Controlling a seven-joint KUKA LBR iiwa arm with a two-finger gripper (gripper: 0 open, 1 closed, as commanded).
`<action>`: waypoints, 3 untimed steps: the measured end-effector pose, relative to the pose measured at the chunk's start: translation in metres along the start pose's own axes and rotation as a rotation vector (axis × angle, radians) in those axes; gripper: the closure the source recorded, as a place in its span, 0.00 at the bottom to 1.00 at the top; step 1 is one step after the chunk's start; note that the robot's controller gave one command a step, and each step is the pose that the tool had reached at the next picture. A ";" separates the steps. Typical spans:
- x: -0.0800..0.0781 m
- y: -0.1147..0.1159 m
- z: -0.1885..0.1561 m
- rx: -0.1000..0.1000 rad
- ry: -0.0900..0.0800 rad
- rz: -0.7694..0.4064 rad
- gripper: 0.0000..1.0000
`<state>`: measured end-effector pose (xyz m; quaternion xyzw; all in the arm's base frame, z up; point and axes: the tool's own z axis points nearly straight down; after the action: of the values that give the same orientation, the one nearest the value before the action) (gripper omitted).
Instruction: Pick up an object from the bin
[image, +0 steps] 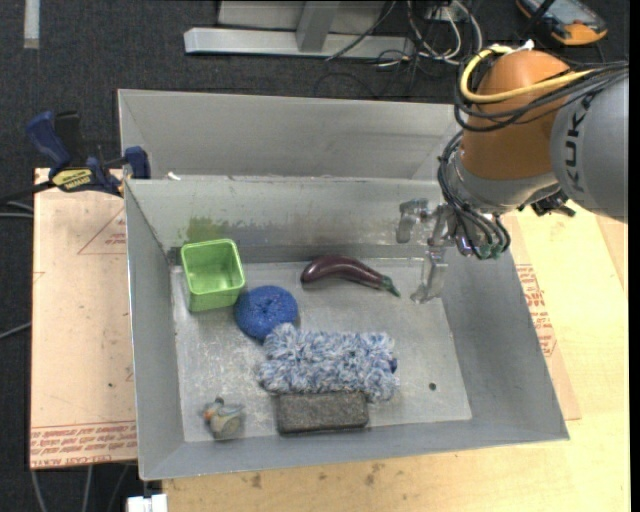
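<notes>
My gripper (419, 264) hangs over the bin's right back part, open, with nothing between its fingers. One fingertip (427, 292) reaches down close to the bin floor. Just to its left lies a dark purple toy eggplant (343, 271), its green stem end pointing at that fingertip without touching it. A fluffy blue-and-white knitted cloth (328, 361) lies further forward in the middle of the bin.
A green square cup (212, 274) stands at the back left, a blue ball (267, 310) beside it. A grey block (322, 411) and a small mottled toy (223, 417) lie along the front wall. The bin's right wall slopes up close beside the gripper.
</notes>
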<state>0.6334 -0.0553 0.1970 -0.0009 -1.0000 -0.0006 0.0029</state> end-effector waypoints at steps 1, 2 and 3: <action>-0.001 0.000 -0.005 0.001 -0.008 -0.001 0.00; -0.006 0.020 0.044 0.002 -0.014 -0.066 0.00; 0.022 0.026 0.106 0.001 -0.010 -0.101 0.00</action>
<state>0.6104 -0.0290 0.0908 0.0496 -0.9988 -0.0004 -0.0022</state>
